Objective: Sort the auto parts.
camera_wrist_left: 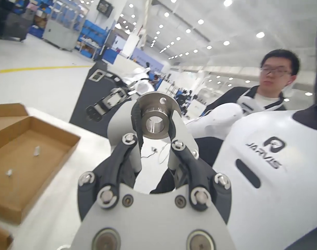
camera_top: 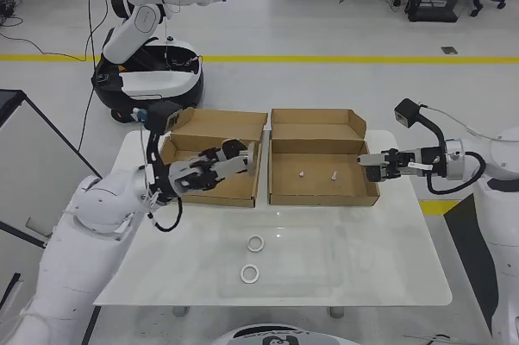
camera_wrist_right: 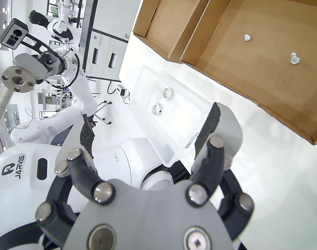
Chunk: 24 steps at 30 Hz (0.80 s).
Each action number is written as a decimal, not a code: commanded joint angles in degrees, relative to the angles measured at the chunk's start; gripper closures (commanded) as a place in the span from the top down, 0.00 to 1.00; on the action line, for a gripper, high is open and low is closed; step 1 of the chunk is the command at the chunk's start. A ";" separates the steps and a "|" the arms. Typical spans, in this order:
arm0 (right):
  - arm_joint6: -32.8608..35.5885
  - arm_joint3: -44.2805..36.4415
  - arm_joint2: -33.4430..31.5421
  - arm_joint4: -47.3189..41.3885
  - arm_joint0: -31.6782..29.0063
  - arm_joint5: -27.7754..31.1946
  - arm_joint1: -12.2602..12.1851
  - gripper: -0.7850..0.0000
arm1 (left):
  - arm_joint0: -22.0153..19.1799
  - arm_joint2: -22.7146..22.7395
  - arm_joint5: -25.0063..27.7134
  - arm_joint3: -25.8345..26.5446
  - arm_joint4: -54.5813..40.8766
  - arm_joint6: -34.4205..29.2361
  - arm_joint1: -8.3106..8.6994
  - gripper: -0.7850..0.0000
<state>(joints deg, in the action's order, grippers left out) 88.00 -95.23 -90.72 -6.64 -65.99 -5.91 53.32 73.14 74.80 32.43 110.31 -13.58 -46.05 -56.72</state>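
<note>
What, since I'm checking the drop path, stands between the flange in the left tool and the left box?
Nothing visible does: the flange, gripped by the left tool, hangs over the open left box.

Left hand (camera_wrist_left: 153,118) loaded, right hand (camera_wrist_right: 150,120) free!
My left clamps a metal flange (camera_wrist_left: 158,100), raised; my right gapes wide, arm stretched out.

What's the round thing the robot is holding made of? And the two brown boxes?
The round flange looks like metal, probably steel: it is grey and smooth, with a dull machined shine and drilled holes. The boxes look like plain cardboard: they are matte brown, with thin folded walls and flaps.
</note>
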 commanded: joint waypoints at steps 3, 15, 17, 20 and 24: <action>0.00 0.00 0.00 0.00 0.00 0.00 0.00 1.00 | -1.69 0.24 -2.28 -0.99 7.15 -0.43 0.08 0.00; 0.00 0.00 0.00 0.00 0.00 0.00 0.00 1.00 | -13.84 -5.18 -9.29 -10.54 15.91 -0.89 -0.95 0.00; 0.00 0.00 0.00 0.00 0.00 0.00 0.00 1.00 | -15.29 -6.80 -10.72 -12.38 17.76 -0.38 -1.27 0.00; 0.00 0.00 0.00 0.00 0.00 0.00 0.00 1.00 | -16.94 -9.04 -12.24 -14.60 21.82 -0.77 -1.59 0.00; 0.00 0.00 0.00 0.00 0.00 0.00 0.00 1.00 | -17.81 -11.20 -12.84 -15.47 22.46 -0.59 -2.04 0.00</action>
<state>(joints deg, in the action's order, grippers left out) 88.00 -95.23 -90.72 -6.64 -65.99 -5.91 53.32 55.45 64.16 18.98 94.49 9.45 -46.82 -58.63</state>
